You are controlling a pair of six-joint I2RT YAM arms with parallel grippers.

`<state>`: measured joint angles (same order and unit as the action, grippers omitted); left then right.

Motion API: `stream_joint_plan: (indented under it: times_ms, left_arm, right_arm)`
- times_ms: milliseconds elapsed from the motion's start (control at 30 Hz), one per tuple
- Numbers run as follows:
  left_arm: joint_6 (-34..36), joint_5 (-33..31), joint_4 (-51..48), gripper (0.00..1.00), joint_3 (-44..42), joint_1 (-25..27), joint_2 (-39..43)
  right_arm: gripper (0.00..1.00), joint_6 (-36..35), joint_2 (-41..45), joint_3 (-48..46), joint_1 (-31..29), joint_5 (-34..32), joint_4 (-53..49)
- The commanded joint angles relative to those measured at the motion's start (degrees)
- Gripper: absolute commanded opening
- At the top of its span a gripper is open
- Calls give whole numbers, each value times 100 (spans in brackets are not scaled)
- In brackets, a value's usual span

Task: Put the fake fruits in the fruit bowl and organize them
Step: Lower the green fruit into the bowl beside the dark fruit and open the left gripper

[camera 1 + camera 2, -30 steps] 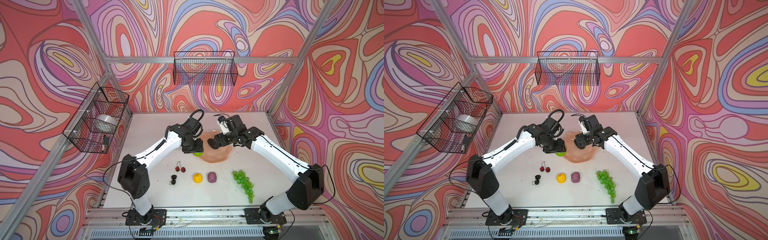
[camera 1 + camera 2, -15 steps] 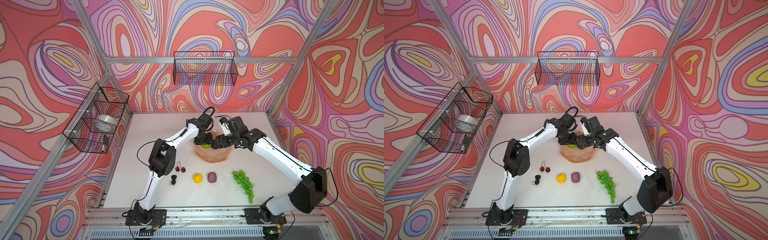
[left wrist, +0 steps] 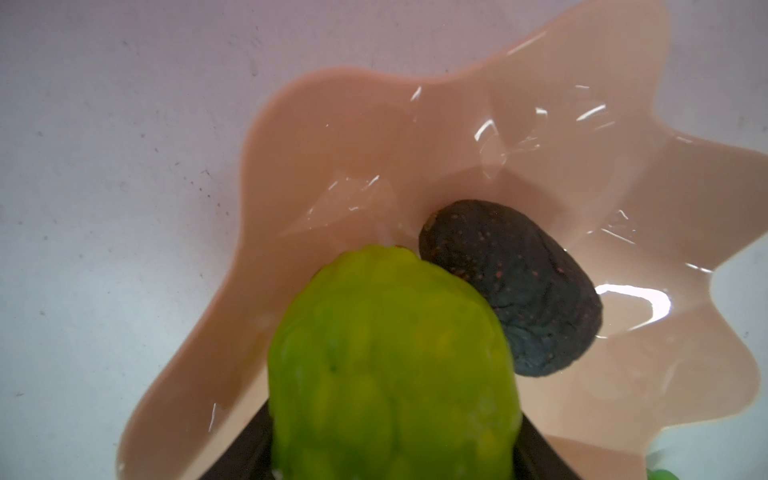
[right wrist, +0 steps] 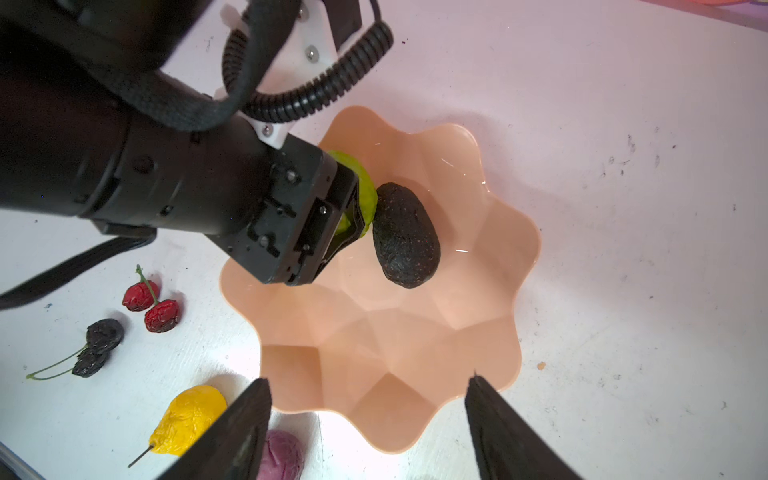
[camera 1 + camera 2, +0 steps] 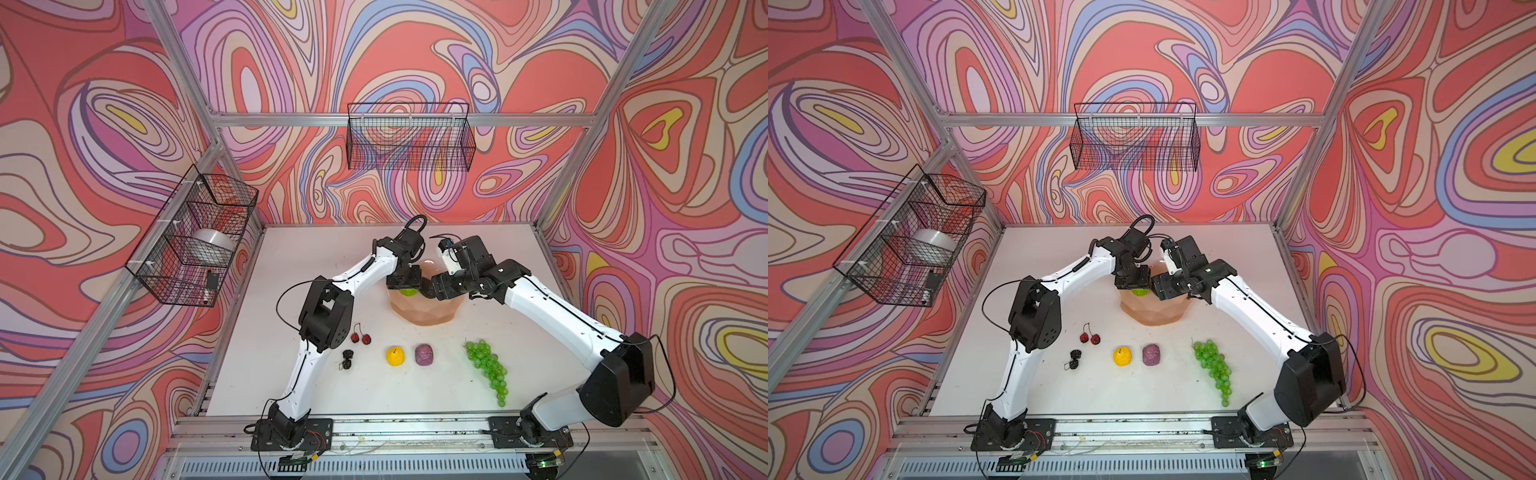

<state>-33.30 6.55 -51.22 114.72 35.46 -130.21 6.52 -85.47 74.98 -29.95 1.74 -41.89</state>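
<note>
Now left tool (image 4: pixel 356 203) grips bumpy lime-green ball (image 3: pixel 390 374) inside fruit bowl (image 4: pixel 505 266) at 9 o'clock, just beside dark avocado (image 4: pixel 405 237); right tool (image 4: pixel 368 380) spread wide, empty.

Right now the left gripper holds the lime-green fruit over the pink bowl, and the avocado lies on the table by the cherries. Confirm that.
Wrong in one point: the avocado lies inside the pink bowl, not on the table by the cherries, as the right wrist view shows. The left gripper does hold the lime-green fruit over the bowl.
</note>
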Motion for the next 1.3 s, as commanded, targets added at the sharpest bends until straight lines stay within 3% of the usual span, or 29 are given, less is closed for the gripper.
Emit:
stream_joint_plan:
  times_ms: [0,333,767,1267]
  left_arm:
    - [-91,-186,-107,46,91,-57,-226]
    - [-152,14,-55,55,344,-7,-379]
    - [-211,-72,60,85,226,188,-86]
    - [-137,-329,-63,88,5,253,689]
  right_arm:
    - [77,-40,-11,-14,3,98,83]
    - [77,-37,186,-174,7,72,44]
    - [79,-12,333,-282,7,37,75]
    - [77,275,682,-419,-6,150,-91]
